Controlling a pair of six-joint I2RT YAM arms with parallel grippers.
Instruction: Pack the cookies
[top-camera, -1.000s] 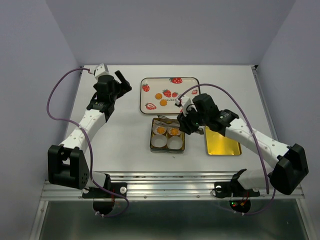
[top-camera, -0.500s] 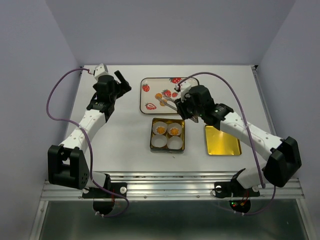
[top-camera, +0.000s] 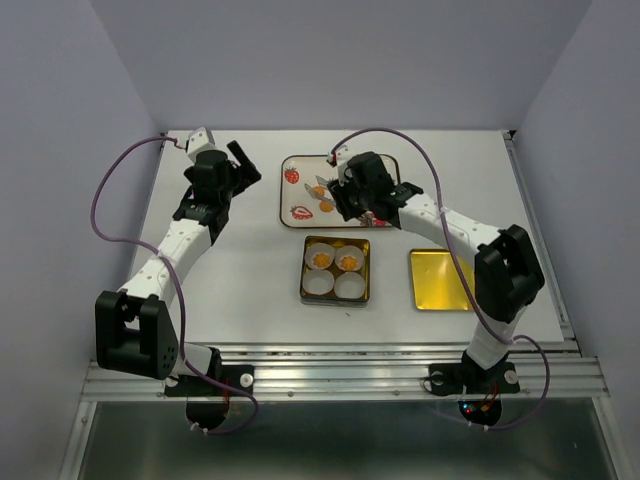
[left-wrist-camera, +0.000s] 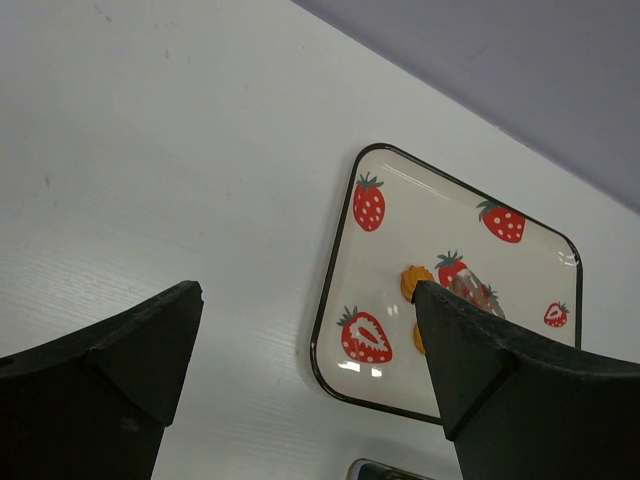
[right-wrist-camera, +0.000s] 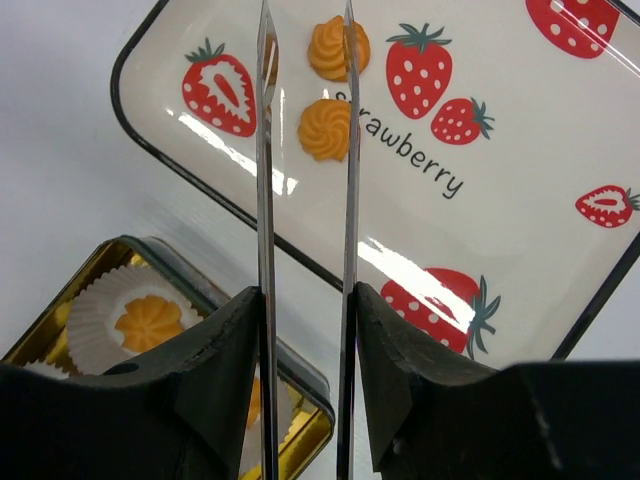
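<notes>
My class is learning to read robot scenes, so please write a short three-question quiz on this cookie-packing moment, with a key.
1. How many cookies lie in the paper cups of the tin, and how many on the strawberry tray?
2. True or false: the left gripper holds a cookie.
3. What does the right gripper hold? A) tweezers B) a spoon C) nothing

Key:
1. Two in the tin, two on the tray.
2. False: it is open and empty.
3. A.
</notes>
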